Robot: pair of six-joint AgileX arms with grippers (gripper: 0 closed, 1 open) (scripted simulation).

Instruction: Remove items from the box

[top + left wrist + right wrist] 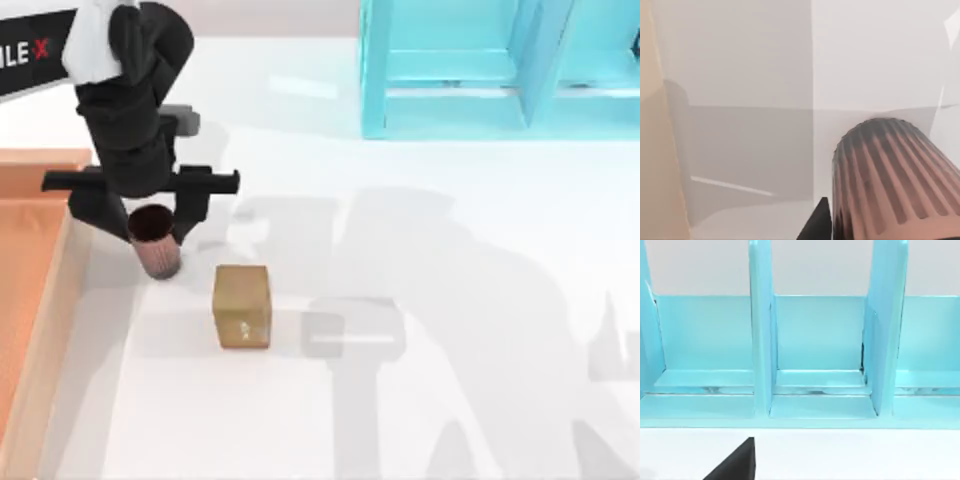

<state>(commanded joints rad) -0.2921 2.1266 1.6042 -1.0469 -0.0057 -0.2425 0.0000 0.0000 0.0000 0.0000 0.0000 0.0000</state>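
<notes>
My left gripper (148, 228) is shut on the reddish-brown ribbed cup (157, 250), holding it over the white table just right of the box's rim. The cup (890, 180) is close up in the left wrist view, beside one dark finger (816, 226). The tan-gold wooden block (243, 305) stands on the table right of the cup, outside the box and apart from the gripper. The box (55, 300), with a light wood rim and an orange-brown floor, lies at the table's left edge. A dark part of my right gripper (735, 464) shows in the right wrist view, facing the shelf.
A turquoise shelf unit (480, 70) stands at the back right, its open compartments (817, 340) facing the right wrist camera. White tabletop (450, 350) spreads to the right of the block.
</notes>
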